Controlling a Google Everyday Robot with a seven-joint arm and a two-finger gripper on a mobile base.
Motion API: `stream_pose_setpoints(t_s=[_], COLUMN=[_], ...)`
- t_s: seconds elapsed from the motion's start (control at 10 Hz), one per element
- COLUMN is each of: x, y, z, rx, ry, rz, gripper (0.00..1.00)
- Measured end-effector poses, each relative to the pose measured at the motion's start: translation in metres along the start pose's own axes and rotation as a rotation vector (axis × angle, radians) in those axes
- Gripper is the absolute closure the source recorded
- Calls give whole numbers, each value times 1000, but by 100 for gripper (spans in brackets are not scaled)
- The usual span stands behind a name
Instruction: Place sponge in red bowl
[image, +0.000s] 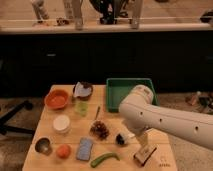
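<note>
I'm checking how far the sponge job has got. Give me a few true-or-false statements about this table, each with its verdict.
1. The sponge lies inside the red bowl. False: it lies on the table near the front edge.
2. The red bowl stands at the table's back left. True.
3. The gripper hangs over the green tray. False: it is low over the table in front of the tray, to the right of the sponge.
4. An orange fruit lies just left of the sponge. True.
</note>
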Motion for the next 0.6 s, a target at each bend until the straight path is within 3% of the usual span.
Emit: stream_pose_setpoints(t_s=[0.4, 0.6], x=[-1, -4], y=[-1, -1], z=[0, -3], rx=[2, 31], ry=[-2, -26], rz=[-3, -33], gripper=[20, 20])
